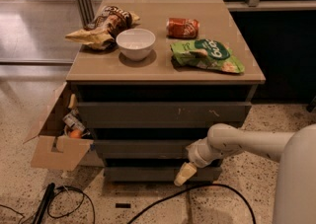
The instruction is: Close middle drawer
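Observation:
The middle drawer (143,149) shows as a plain dark grey-brown front under the scratched top drawer front (163,114), with a dark gap above it. Its inside tray is hidden. My gripper (183,174) is at the end of the white arm reaching in from the right. It is low at the right part of the cabinet front, its pale tip just below the middle drawer's front edge and over the bottom drawer (138,173). The wrist lies against the middle drawer's right end.
On the cabinet top are a white bowl (135,43), a brown chip bag (101,25), a red can (181,27) and a green bag (207,56). An open cardboard box (57,144) stands at the cabinet's left. Black cables (74,201) lie on the floor in front.

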